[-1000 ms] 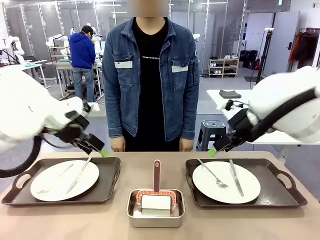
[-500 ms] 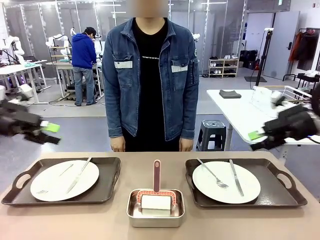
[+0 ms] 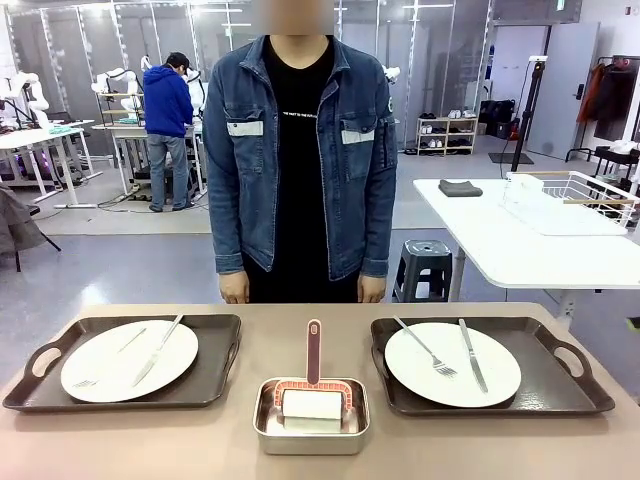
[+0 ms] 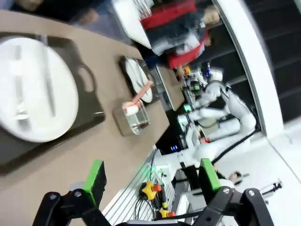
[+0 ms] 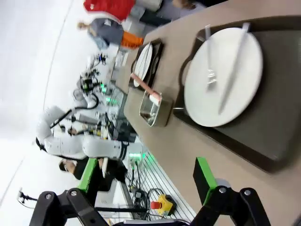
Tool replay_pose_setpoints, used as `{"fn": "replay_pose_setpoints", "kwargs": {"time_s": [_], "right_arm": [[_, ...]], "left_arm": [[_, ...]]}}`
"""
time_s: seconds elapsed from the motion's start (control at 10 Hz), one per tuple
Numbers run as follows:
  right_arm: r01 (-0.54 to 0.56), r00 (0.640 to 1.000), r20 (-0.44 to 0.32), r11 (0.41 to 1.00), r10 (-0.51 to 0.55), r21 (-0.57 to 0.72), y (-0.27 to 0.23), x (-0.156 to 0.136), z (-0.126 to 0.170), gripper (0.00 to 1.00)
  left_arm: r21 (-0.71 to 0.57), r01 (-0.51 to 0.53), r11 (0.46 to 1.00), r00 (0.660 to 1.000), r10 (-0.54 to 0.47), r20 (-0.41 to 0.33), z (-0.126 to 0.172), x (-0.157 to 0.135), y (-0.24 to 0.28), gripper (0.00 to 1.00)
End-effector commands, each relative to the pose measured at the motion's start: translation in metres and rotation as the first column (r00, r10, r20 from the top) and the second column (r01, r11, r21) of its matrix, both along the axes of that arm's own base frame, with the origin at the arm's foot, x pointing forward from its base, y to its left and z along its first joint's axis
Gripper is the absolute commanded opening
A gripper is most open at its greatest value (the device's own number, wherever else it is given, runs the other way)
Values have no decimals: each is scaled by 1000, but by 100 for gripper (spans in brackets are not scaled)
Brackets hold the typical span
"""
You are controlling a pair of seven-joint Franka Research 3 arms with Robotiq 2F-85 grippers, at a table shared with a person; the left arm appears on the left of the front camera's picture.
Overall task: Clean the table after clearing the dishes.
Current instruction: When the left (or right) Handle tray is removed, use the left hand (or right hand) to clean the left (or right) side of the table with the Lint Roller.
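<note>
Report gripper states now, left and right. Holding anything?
Left gripper: open, holding nothing.
Right gripper: open, holding nothing.

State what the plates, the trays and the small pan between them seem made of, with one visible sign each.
Plates: likely glazed ceramic, white and smooth. Trays: probably matte plastic, dark brown with moulded handles. Pan: apparently steel, shiny reflective walls.

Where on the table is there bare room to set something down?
Bare table flanks the steel pan, up to the left tray and right tray; also the far strip toward the person. Both trays hold a plate with cutlery.
</note>
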State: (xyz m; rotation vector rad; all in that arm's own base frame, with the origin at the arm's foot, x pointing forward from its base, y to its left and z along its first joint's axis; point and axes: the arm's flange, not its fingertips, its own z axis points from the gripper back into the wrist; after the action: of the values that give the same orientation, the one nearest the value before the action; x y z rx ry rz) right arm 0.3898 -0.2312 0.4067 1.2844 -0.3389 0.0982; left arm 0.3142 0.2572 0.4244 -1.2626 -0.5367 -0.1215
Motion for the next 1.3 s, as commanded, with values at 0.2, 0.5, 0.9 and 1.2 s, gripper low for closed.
{"fn": "replay_pose_setpoints", "kwargs": {"time_s": [0.2,0.5,0.9,1.2], "right_arm": [[138,990,-13,990,-138,33,-50,-9,-19,100],[136,990,-39,990,-135,28,-58,-17,-26,100],[136,990,-39,990,-135,28,-58,-17,-26,100],[136,990,-39,990,-135,28,-58,-17,-26,100]], "left_arm": [[46,-148,988,987,150,-55,8,-24,53,100],[24,-154,988,987,155,-33,-2,-34,59,100],[24,-154,988,987,155,-33,-2,-34,59,100],[24,-154,988,987,155,-33,-2,-34,59,100]]}}
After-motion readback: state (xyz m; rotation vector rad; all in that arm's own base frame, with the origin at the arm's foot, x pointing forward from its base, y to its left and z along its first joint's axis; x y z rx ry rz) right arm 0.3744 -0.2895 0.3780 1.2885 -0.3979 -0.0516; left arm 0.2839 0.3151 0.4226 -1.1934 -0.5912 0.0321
